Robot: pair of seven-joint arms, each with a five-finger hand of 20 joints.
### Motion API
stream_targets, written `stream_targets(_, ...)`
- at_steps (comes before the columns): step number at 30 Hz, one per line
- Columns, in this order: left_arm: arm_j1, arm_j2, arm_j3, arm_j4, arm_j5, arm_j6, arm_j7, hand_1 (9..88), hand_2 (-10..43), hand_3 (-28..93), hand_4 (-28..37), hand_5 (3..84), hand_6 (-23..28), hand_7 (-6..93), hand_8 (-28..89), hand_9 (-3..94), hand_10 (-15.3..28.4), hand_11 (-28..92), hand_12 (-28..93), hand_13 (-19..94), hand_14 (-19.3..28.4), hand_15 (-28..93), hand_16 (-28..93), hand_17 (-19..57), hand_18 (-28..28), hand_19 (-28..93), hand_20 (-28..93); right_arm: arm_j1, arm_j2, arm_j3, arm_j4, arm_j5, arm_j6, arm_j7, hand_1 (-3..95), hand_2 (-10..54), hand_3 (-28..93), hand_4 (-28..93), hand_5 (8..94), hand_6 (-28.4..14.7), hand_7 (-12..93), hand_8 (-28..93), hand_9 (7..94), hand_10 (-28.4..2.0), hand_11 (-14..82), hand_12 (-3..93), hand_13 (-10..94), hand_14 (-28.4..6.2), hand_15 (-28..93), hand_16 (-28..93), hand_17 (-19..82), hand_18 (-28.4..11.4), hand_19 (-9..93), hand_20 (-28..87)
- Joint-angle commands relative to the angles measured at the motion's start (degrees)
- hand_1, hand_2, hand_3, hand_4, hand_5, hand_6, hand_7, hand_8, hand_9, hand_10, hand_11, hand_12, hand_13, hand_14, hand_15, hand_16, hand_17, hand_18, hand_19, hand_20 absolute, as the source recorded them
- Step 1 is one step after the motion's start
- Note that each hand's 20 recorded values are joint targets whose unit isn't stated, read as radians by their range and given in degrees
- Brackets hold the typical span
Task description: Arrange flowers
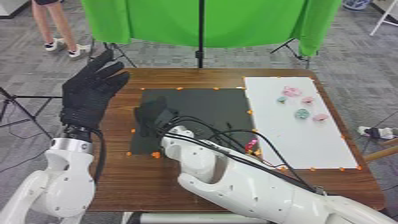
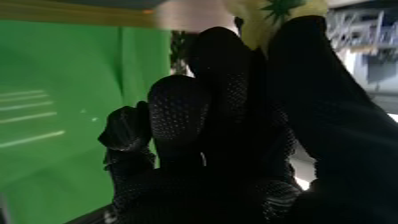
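Observation:
The left hand (image 1: 91, 92) is raised beside the table's left edge, its fingers straight. Over the left part of the black mat (image 1: 191, 95) is the right hand (image 1: 155, 112). In the right wrist view, the right hand (image 2: 233, 175) pinches a pale yellow flower (image 2: 307, 9) with a green star-shaped base between thumb and fingertips. On the white board (image 1: 280, 135) lie a pink flower (image 1: 291, 91), smaller pink ones (image 1: 307, 100) (image 1: 321, 117), and bluish-green ones (image 1: 282, 99) (image 1: 302, 114).
Small orange pieces (image 1: 155, 155) mark the edges of mat and board. A small red and yellow item (image 1: 251, 145) lies by the mat's right edge, near the right arm and its black cables. A green cloth (image 1: 258, 25) hangs on stands behind the brown table (image 1: 213, 74).

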Motion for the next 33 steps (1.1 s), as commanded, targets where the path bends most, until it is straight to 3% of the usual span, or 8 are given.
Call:
stream_targets(1,3.7,0.82,-0.12,-0.75,-0.61,0.25,2.31,25.4,8.0,79,-21.5,40.1,10.3,13.5,-10,37.0,20.8,26,11,27,27.8,55,-9,-8.2,28.4,60,4,-2.5,0.8,-0.1,-1.7,-1.3,-2.2,1.7,44.9,-9.5,69,-28,79.9,4.3,16,-2,76.2,-9.5,52.9,23.8,63,-10.6,85,19,22,-23.2,93,61)
stream_targets(11,5.9,1.2,-0.28,-1.59,-0.95,1.12,2.99,25.4,8.0,79,-21.3,40.2,10.4,13.5,-10,37.1,20.8,26,11,27,27.8,55,-9,-8.2,28.4,60,4,-5.9,0.5,3.1,-3.7,-3.6,-6.6,-0.3,37.5,-9.5,76,-28,74.1,4.6,16,-8,72.5,-11.0,56.2,20.6,60,-11.9,87,19,20,-23.4,92,63)
stream_targets(14,7.8,-0.47,-2.08,-2.34,-0.25,1.21,0.57,25.5,8.0,79,-21.3,40.2,10.4,13.5,-10,37.2,20.8,26,11,27,27.9,55,-9,-8.2,28.4,60,4,-8.7,0.2,5.6,-5.3,-4.9,-3.9,-1.3,34.9,-9.5,78,-28,72.5,4.5,17,-13,71.8,-11.2,56.6,20.0,60,-12.1,87,18,20,-23.5,92,63)
stream_targets(21,13.2,-1.24,-5.58,-3.98,-0.71,2.03,1.98,25.5,8.0,79,-21.2,40.2,10.4,13.4,-10,37.2,20.8,26,11,27,27.8,55,-9,-8.2,28.4,60,4,-7.8,2.9,9.2,-12.0,-1.3,-0.7,-0.7,34.0,-9.5,78,-28,71.8,4.2,17,-13,72.3,-11.7,56.8,19.9,61,-12.5,87,18,20,-23.7,92,64)
stream_targets(24,14.4,-2.22,-6.07,-3.45,-1.35,2.32,2.53,25.5,7.9,79,-21.2,40.1,10.3,13.5,-10,37.2,20.8,26,11,27,27.8,55,-9,-8.2,28.4,60,4,-9.1,5.1,13.4,-15.5,2.7,-1.7,0.9,33.8,-9.5,77,-28,71.0,4.0,17,-13,71.6,-11.9,56.7,20.0,60,-12.8,87,18,20,-23.8,92,64)
stream_targets(27,13.4,-3.58,-5.67,-1.58,-1.98,1.94,1.81,25.5,7.9,79,-21.3,40.1,10.3,13.5,-10,37.2,20.8,26,11,27,27.8,55,-9,-8.2,28.4,60,4,-10.0,11.8,16.3,-18.2,8.1,4.6,5.0,33.4,-9.5,77,-28,68.9,3.2,17,-13,69.1,-12.6,54.2,19.0,58,-13.8,86,17,19,-24.0,91,64)
stream_targets(29,14.1,-4.34,-5.56,-1.34,-2.96,2.31,1.99,25.4,7.9,79,-21.5,40.1,10.2,13.6,-10,37.2,20.7,26,11,28,27.8,55,-9,-8.1,28.4,60,5,-11.3,15.7,18.8,-19.1,11.0,7.4,8.0,32.3,-9.5,78,-28,66.2,1.9,16,-13,66.6,-13.2,48.0,16.4,54,-15.0,81,14,17,-24.3,87,62)
stream_targets(33,15.4,-5.18,-5.5,-1.21,-3.1,2.13,1.75,25.2,7.9,80,-21.6,39.9,10.1,13.5,-10,37.2,20.7,26,11,27,27.7,55,-9,-8.0,28.4,60,5,-15.7,23.3,25.0,-20.3,14.5,11.3,13.6,31.9,-9.5,78,-28,63.2,1.4,16,-13,63.2,-14.7,39.6,14.5,51,-15.7,78,12,15,-24.1,85,61)
